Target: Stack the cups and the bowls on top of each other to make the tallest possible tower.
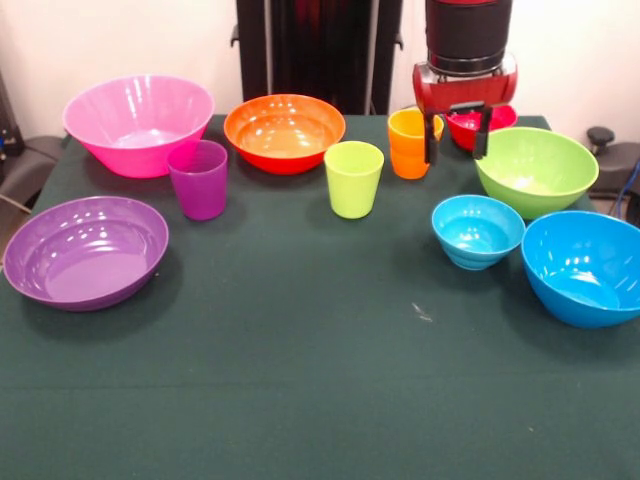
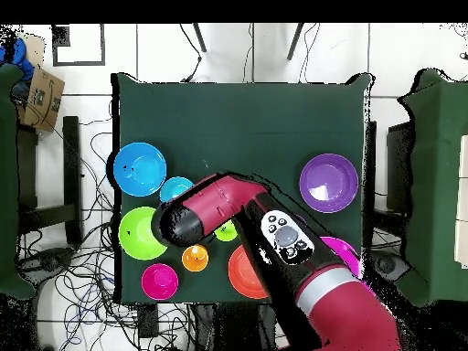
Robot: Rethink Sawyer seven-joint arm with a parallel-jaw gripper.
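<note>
My gripper (image 1: 457, 138) hangs open at the back right, above the table, with nothing between its fingers. One black finger (image 1: 432, 140) overlaps the right side of the orange cup (image 1: 410, 142); the other finger (image 1: 482, 133) stands in front of the small red bowl (image 1: 492, 120). The lime green bowl (image 1: 536, 170) sits just right of the gripper. The lime green cup (image 1: 354, 178) and purple cup (image 1: 198, 178) stand upright mid-table. The orange bowl (image 1: 284, 132), pink bowl (image 1: 138, 124), purple bowl (image 1: 85, 250), small light blue bowl (image 1: 477, 230) and big blue bowl (image 1: 585, 266) each sit apart, none stacked.
From overhead the arm (image 2: 274, 233) covers the purple cup and part of the pink bowl (image 2: 345, 253), with the gripper head (image 2: 172, 224) beside the green bowl (image 2: 137, 235). A green cloth covers the table (image 1: 300, 380). Cables lie on the floor around it.
</note>
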